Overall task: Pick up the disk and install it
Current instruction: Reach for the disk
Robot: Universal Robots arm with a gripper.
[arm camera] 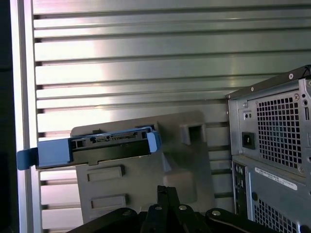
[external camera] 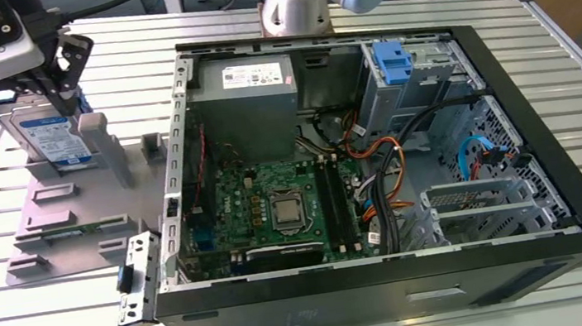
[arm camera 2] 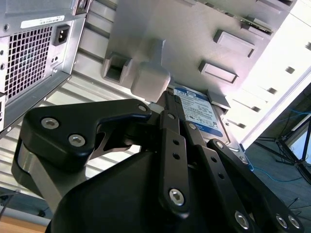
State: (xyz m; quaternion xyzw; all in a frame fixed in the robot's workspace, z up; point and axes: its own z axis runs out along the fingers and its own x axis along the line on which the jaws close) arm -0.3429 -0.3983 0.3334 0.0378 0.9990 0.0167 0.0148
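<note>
Flat rectangular silver disk (external camera: 49, 141), white-and-blue label on its face, clipped in a blue plastic carrier frame. Pose: standing on edge, leaning slightly. Location: on the grey moulded fixture plate (external camera: 69, 233), at the plate's end farthest from the exterior camera. In the first wrist view the disk (arm camera: 109, 144) presents its connector edge, and a blue frame tab projects past the plate's side

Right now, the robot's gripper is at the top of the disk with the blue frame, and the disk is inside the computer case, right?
Not quite. The disk is not inside the computer case. The exterior view shows it upright at the grey holder, outside the case on the exterior view's left. The gripper is indeed at the disk's top.
</note>
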